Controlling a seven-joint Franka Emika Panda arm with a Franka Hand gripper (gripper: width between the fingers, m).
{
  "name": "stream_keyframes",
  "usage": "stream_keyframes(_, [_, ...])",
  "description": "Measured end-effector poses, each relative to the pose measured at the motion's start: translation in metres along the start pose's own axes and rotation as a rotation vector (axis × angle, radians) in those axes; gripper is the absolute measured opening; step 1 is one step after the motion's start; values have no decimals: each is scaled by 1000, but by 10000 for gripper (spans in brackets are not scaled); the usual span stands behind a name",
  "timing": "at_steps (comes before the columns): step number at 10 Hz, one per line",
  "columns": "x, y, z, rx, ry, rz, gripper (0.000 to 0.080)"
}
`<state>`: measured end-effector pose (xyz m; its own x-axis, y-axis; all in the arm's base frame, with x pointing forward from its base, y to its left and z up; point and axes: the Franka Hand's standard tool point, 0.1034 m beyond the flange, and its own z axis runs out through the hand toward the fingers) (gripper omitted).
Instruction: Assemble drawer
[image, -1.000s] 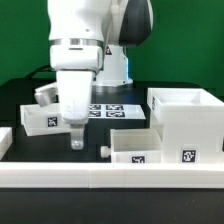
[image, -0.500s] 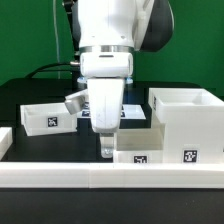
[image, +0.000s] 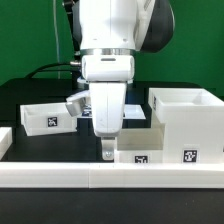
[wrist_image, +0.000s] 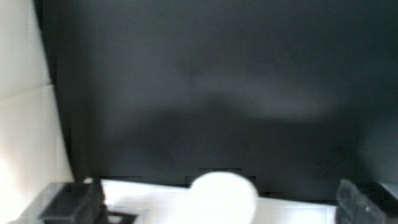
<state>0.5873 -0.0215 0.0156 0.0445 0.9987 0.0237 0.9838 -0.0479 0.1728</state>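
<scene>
Down at the desk (image: 20, 95), pincer (image: 108, 150): fingers spread wide, holding nothing, low by the near tray (image: 145, 151).
near tray: on the desk, just beside the case (image: 186, 120).
far tray (image: 42, 118): toward the exterior view's left, well apart.
Step, by my judgement: pushing the near tray's end wall, to slide it into the case.
Care: keep the fingers open against the wall, push squarely, stay level.
</scene>
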Motion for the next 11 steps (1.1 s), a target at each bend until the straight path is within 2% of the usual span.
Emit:
stream_keyframes(4, [32,7,4,21,-3,-99,648])
stream_keyframes(8, [32,6,5,19,-2,-89,648])
stream_keyframes(10, [47,3,5,35,1,-71,648])
stream_keyframes(11, [48,4,4,51,-4,-65,648])
